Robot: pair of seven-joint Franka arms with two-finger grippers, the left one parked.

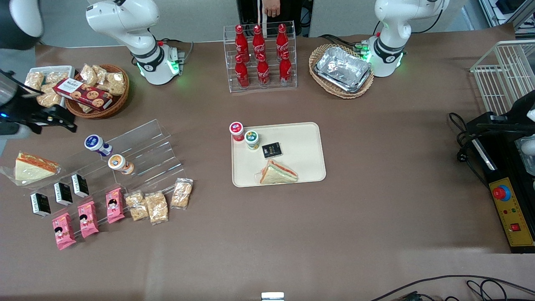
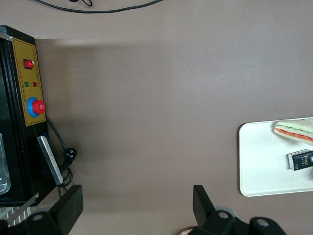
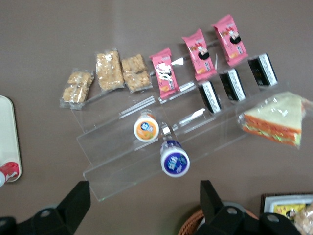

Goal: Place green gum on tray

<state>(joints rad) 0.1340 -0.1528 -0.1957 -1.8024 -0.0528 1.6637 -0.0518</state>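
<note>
1. The end effector (image 3: 142, 196) hangs above the working arm's end of the desk (image 1: 376, 209), its two fingers (image 3: 76, 198) spread wide apart with nothing between them.
2. Below it stands a clear stepped display stand (image 3: 146, 147); a blue-lidded bottle (image 3: 174, 159) and an orange-lidded bottle (image 3: 145, 129) lie on its steps.
3. Along the stand's lower steps sit black cartons (image 3: 230, 85), pink snack packs (image 3: 198, 54) and cereal bars (image 3: 110, 68); a wrapped sandwich (image 3: 274, 120) lies beside the stand.
4. The tray (image 1: 301, 142) rests near the middle of the desk, well apart from the end effector.
5. The green gum (image 1: 251, 139) stands upright on the tray, near the corner nearest the working arm and farthest from the front camera.
6. A red-lidded bottle (image 1: 237, 131) stands just beside it at that corner's edge.
7. A small black packet (image 1: 272, 149) and another sandwich (image 1: 278, 172) also lie on the tray.
</note>
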